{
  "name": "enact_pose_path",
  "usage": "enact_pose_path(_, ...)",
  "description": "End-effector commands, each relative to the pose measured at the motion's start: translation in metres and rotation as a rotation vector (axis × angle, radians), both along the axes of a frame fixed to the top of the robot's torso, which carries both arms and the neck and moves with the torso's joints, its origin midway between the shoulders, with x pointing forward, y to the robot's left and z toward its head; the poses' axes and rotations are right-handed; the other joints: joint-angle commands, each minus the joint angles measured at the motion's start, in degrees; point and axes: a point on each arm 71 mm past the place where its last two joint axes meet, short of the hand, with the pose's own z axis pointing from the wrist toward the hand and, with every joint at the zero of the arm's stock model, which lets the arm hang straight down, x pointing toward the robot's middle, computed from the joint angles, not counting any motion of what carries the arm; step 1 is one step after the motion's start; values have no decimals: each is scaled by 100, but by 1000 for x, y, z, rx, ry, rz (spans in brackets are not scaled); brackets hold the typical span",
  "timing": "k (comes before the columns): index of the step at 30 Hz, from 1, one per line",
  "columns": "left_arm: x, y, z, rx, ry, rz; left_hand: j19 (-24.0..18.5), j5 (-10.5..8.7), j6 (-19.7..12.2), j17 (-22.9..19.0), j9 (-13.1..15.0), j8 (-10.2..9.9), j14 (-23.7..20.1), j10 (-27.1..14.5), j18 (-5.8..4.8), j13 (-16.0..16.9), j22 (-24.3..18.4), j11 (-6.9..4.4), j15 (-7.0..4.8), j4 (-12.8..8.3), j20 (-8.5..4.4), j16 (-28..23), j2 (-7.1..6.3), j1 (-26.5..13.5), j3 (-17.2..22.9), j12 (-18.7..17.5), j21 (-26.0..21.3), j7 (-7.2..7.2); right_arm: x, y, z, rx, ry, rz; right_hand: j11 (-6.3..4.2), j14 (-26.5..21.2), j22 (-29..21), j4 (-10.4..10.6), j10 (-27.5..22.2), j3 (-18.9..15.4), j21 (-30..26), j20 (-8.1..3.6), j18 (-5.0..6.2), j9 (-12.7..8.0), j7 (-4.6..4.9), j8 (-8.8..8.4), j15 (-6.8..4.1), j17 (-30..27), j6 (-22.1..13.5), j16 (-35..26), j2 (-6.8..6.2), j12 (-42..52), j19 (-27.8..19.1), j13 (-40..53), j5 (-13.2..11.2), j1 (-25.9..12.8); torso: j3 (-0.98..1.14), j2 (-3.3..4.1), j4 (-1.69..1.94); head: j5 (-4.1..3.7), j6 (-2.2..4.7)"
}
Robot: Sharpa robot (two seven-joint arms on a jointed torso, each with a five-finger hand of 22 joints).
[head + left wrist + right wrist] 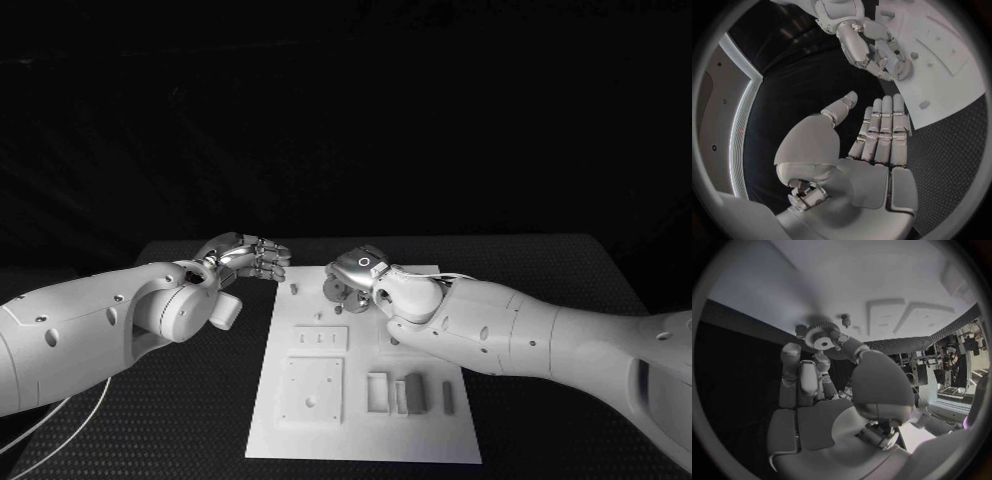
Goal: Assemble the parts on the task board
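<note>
The white task board [361,430] lies in the middle of the black table. My right hand [356,274] hovers over its far end and pinches a small toothed gear [823,342] between thumb and fingers. The gear [901,70] hangs just above the board [879,275], close to two short pegs [844,318]. My left hand [245,257] floats beside the board's far left corner. Its fingers [882,130] lie straight side by side, the thumb stands apart, and nothing is in it. From the left wrist I see my right hand [864,42] over the board [942,60].
Nearer on the board are a small raised plate [320,340], a larger square plate [312,390] and several upright blocks [405,393]. A short peg [294,288] stands at the far left edge. Black mat borders the board on both sides.
</note>
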Motion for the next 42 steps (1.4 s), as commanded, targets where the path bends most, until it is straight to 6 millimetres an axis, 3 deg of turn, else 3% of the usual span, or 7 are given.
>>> enact_pose_path(1, 0, -3, 1, -6, -9, -18, -44, -12, -43, 7, -9, 13, 16, 1, 95, 7, 8, 53, 16, 26, 4, -26, -7, -52, 0, -21, -27, 30, 1, 0, -2, -12, 12, -1, -6, 32, 72, 26, -33, 15, -14, -26, 331, -9, 90, -27, 17, -6, 911, -25, -49, -21, 12, -9, -4, -6, 5, 1, 0, -1, -2)
enact_pose_path(17, 0, -4, 1, -6, -9, -19, -44, -12, -45, 14, -12, 15, 16, 1, 95, 11, 10, 53, 16, 28, 4, -33, -6, -53, 0, -25, -30, 31, 1, 5, -3, 1, 37, 2, 48, -22, 76, 8, -89, 14, -51, -13, 331, -51, 148, -143, 65, -68, 763, -59, -81, -49, -8, -33, -5, 17, 2, 1, 0, -2, 4)
enact_pose_path(27, 0, -4, 1, -6, -9, -18, -45, -12, -46, 18, -13, 15, 17, 1, 95, 13, 12, 54, 16, 28, 4, -37, -8, -53, -1, -28, -32, 31, 4, 1, -4, -1, 52, -20, 199, -91, 84, 13, -182, 20, -98, 15, 331, -222, 308, -437, 207, -120, 326, -94, -158, -67, -30, -67, -5, 52, 0, 0, -1, 0, 1)
enact_pose_path(42, 1, -2, 1, -4, -9, -15, -45, -12, -49, 25, -16, 17, 18, 1, 95, 17, 15, 55, 17, 31, 5, -46, -8, -54, -1, -34, -35, 32, 0, -4, -1, 84, 61, -9, 219, -106, 86, 36, -199, 13, -106, 24, 331, -244, 328, -451, 227, -134, 308, -100, -165, -63, -33, -71, -7, 38, 7, 0, -6, -4, 6)
